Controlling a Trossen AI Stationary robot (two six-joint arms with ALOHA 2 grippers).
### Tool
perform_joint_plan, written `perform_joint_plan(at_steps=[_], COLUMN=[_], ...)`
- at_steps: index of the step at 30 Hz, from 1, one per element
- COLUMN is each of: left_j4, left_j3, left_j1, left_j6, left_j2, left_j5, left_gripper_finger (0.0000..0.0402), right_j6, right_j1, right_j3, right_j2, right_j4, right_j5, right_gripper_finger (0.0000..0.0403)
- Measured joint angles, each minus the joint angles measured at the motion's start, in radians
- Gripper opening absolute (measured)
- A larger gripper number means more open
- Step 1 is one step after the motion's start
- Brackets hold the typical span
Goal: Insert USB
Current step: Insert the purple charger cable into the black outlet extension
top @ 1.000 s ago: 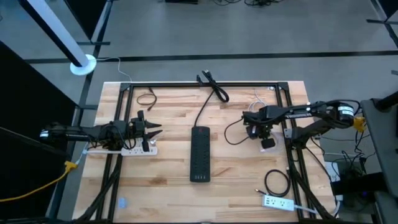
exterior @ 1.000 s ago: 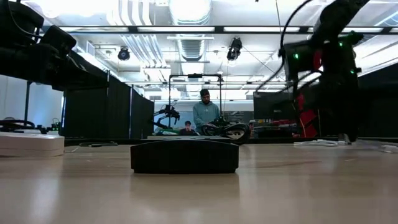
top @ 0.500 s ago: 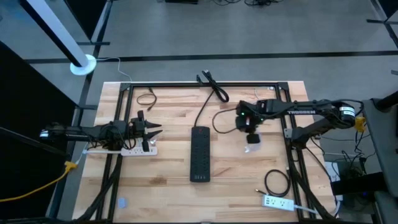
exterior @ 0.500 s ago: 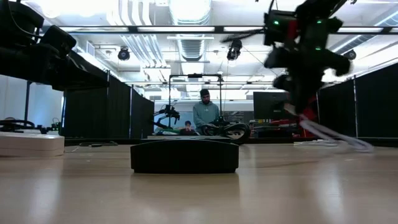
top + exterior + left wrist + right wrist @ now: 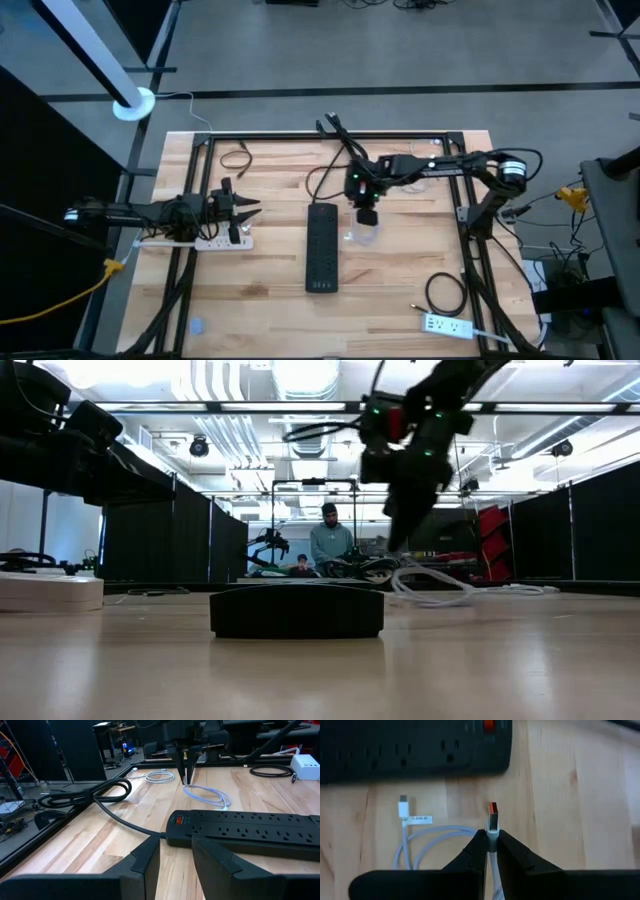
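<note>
A black power strip (image 5: 322, 248) lies along the middle of the table, its red switch (image 5: 491, 725) at the far end. My right gripper (image 5: 365, 214) hangs just to its right, shut on a white USB cable (image 5: 427, 845). The cable's loop and small free plug (image 5: 403, 806) rest on the wood. At the table's left edge, my left gripper (image 5: 245, 208) stands open beside a white power strip (image 5: 200, 241), touching nothing. My right gripper pinches the white collar (image 5: 492, 834) just behind the metal USB plug between its two fingertips (image 5: 477, 846). The fingers come from above, pointing down, along the plug. The orange-tipped plug (image 5: 493, 816) sticks out beyond them, clear of the table, while the cable trails slack onto the wood.
The black strip's cord (image 5: 340, 150) runs to the far edge. A coiled black cable (image 5: 445, 292) and a second white strip (image 5: 447, 325) lie near right, and a small dark cable (image 5: 235, 158) far left. Black frame bars (image 5: 462, 215) cross the table. A person (image 5: 330, 545) stands far behind.
My right gripper has travelled toward the table's left edge, from the right side to beside the black power strip's far end, staying shut on the plug. The white cable's loop has been dragged along the table after it.
</note>
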Motion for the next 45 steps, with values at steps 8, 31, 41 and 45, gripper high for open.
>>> perform_joint_plan(at_steps=[8,31,41,45], left_j4=[0.0,0.0,0.144,0.143], left_j3=[0.0,0.0,0.0,0.0], left_j1=[0.0,0.0,-0.001,-0.001], left_j6=[0.0,0.0,-0.132,-0.222], left_j2=[0.001,0.007,0.008,0.01], left_j5=[0.0,0.0,0.047,0.198], left_gripper_finger=[0.0103,0.0103,0.0103,0.0103], right_j6=[-0.079,0.375,0.337,0.303], right_j1=[0.009,0.423,0.443,0.438], right_j3=[0.065,0.04,0.04,0.04], right_j2=[0.033,0.007,0.009,0.009], right_j4=[0.144,0.589,0.638,0.697], right_j5=[0.024,0.435,0.446,0.449], right_gripper_finger=[0.0014,0.0014,0.0014,0.0014])
